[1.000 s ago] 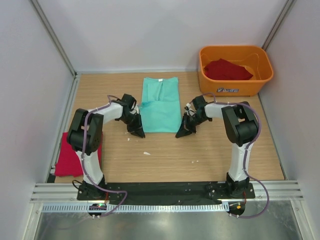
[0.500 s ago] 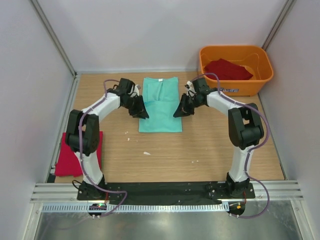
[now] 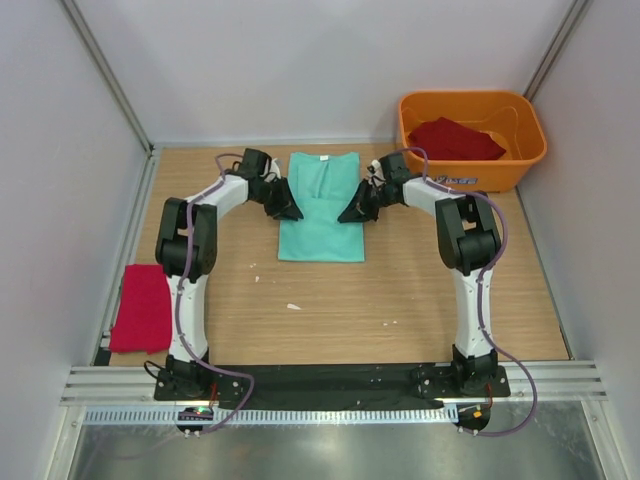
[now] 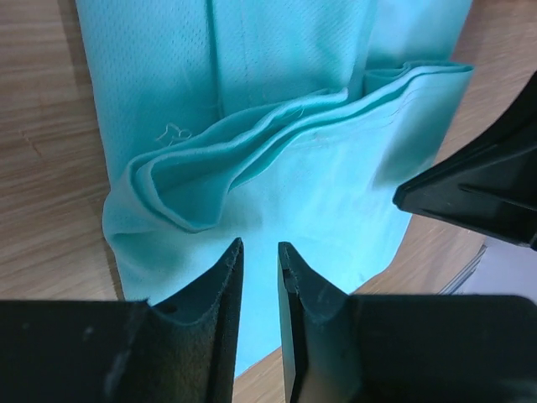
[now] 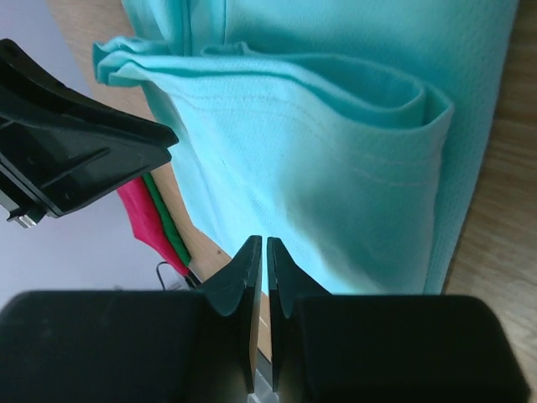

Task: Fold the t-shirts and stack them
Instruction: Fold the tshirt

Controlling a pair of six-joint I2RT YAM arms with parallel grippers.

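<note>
The mint-green t-shirt lies on the table's middle, its near part doubled over with a fold edge across it; it fills the left wrist view and the right wrist view. My left gripper hovers at the shirt's left edge by the fold, its jaws a narrow gap apart with nothing between them. My right gripper is at the shirt's right edge, shut and empty. A folded deep red t-shirt lies at the near left. Another red t-shirt lies in the tub.
The orange plastic tub stands at the far right. White walls close in the back and both sides. A small white scrap lies on the wood in front of the green shirt. A black rail runs along the near edge.
Both grippers have moved away from the shirt's near corners toward the far side, along its left and right edges, to about its middle. The shirt itself has not shifted.
</note>
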